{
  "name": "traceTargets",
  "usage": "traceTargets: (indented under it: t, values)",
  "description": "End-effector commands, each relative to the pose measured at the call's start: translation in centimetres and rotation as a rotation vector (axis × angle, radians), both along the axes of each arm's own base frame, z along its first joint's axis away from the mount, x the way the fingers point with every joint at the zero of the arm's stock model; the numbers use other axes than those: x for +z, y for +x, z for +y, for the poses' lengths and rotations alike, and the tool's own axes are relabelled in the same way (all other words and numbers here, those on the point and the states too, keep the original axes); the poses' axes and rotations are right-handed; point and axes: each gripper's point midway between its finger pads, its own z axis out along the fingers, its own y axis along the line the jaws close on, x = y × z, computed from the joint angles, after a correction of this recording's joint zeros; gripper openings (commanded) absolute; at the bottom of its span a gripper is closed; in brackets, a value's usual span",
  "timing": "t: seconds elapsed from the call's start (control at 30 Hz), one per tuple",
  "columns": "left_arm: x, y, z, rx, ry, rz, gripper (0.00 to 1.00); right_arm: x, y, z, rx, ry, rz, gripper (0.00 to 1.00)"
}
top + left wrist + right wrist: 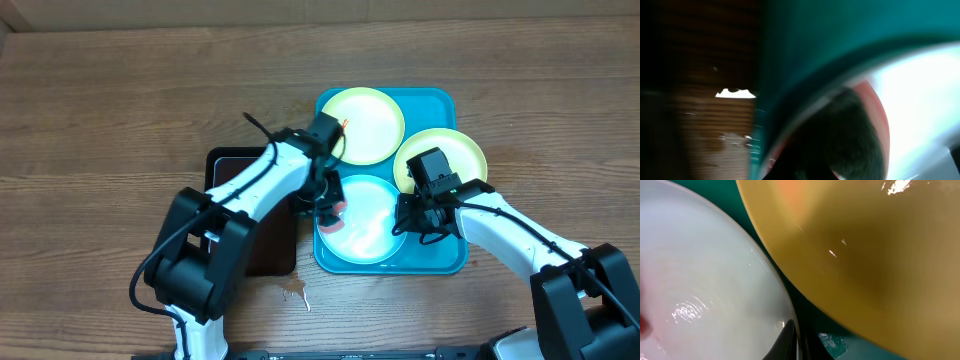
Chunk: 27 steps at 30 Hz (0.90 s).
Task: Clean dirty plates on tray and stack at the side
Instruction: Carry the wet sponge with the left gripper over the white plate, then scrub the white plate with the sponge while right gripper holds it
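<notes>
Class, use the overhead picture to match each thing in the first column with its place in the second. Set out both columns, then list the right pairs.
Things
1. blue-white plate
2. dark tray
3. turquoise tray
4. right-hand yellow-green plate

Places
A. on the wooden table, left of the other tray
B. on the tray's right side, beside the other yellow-green plate
C. holds all three plates
D. at the tray's near end, between the left end effector and the right end effector

Pairs: 1-D, 2-A, 3-C, 4-B
</notes>
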Motion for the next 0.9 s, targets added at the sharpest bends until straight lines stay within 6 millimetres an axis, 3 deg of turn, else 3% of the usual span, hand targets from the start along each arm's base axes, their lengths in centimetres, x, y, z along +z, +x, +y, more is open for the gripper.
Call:
traceTargets:
  t: [0.0,0.17,0.33,0.53,0.67,0.87]
  values:
    - [-0.1,1.2,1.1,-0.045,0.034,-0.040,0.04,-0.7,0.0,-1.4,-0.039,-0.070,0.006,0.04]
    - [0.6,0.5,-3.1,-0.222,-0.119,-0.080,0.04,-0.7,0.0,-1.4,-0.039,-0.069,0.005,0.04]
    - [1.1,-0.8,-6.3,-0.286,-0.229,-0.067,0.04,-0.7,0.0,-1.4,-0.039,-0.069,0.006,0.04]
    - [0.7,-2.3,-8.2,-0.272,-0.316,0.014,0.04,-0.7,0.0,-1.4,-0.039,-0.069,0.006,0.04]
    - [-0.2,-2.8,-7.4,-0.215,-0.279,0.070,0.04,-0.7,-0.1,-1.4,-0.038,-0.067,0.009,0.04]
    - [-0.6,-2.2,-3.0,-0.147,-0.034,0.081,0.04,-0.8,-0.2,-1.4,-0.038,-0.068,0.013,0.04]
